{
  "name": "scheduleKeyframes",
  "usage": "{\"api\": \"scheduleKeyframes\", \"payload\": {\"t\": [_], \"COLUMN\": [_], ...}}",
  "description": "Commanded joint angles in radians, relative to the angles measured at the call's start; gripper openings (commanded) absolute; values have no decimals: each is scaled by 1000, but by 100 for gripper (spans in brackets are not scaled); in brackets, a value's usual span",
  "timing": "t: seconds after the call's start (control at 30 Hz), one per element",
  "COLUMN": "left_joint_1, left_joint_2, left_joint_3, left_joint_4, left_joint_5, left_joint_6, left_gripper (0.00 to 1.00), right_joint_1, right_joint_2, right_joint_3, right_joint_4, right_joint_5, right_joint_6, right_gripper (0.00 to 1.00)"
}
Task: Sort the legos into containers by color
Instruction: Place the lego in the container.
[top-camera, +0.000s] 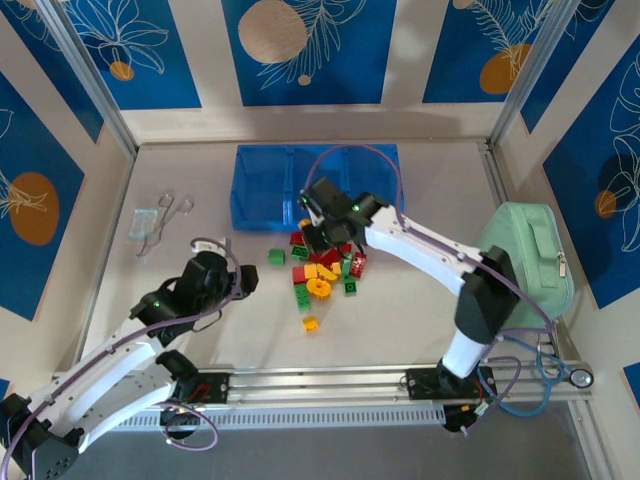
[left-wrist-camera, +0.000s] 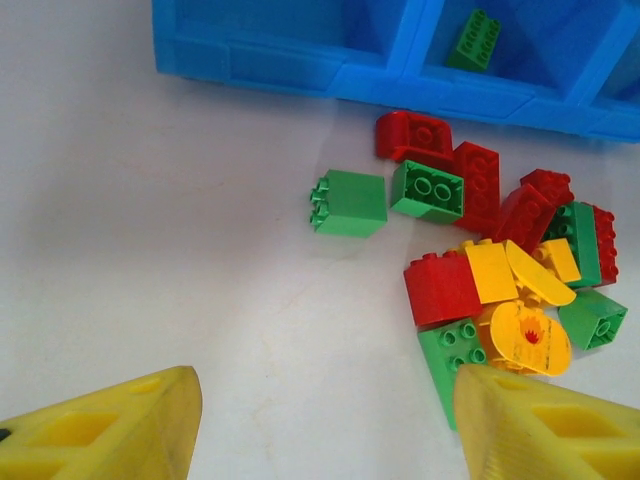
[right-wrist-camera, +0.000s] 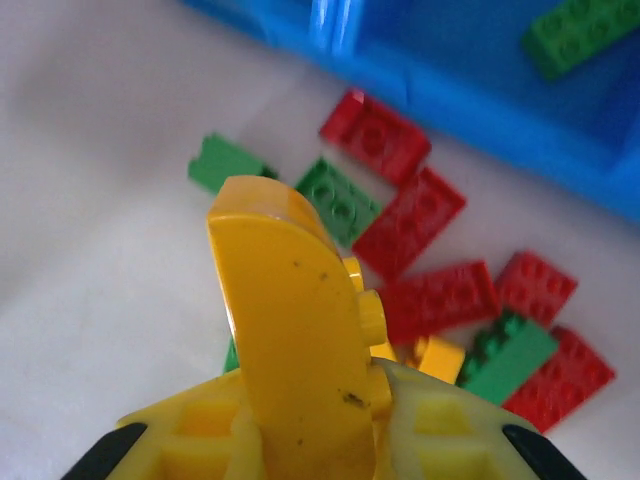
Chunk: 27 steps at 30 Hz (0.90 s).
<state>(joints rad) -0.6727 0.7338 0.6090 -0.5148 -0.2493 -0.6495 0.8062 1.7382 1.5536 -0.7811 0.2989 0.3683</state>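
A pile of red, green and yellow-orange legos lies on the table just in front of the blue tray of containers. Over the pile's far edge, my right gripper is shut on a curved yellow-orange lego, held above the pile in the right wrist view between the jaws of that gripper. One green lego lies in the tray's middle compartment. My left gripper is open over bare table left of the pile, its right finger by a green lego. A lone green lego sits apart.
A mint-green pouch lies at the table's right edge. A clear plastic bag and small items lie at the left. One small yellow lego sits alone in front of the pile. Walls enclose the table's far, left and right sides.
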Motion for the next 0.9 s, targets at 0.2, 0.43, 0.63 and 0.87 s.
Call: {"api": "scheduleKeyframes", "payload": {"t": [0.2,0.43,0.63,0.87], "left_joint_1": [-6,-8,-10,-11], "left_joint_2": [-37,-62,-107,-103], "left_joint_3": [49,40,34,34], "left_joint_4": [-144,-149,-172,-176], "left_joint_5": [-50,-32,-30,-14], "left_joint_6": [-5,-30,-44,-49], "left_gripper": [67,66,66,66], "right_joint_1": [-34,-38,-39,-41], "right_joint_2": [368,636,775,793], "right_joint_3": [529,892,1068,1078], "right_joint_4": [-136,-238,-271,-230], "right_joint_5": [-65,-68,-48,-23], "right_joint_6": [-91,-108,-117,-110], "right_gripper": [21,21,22,31]}}
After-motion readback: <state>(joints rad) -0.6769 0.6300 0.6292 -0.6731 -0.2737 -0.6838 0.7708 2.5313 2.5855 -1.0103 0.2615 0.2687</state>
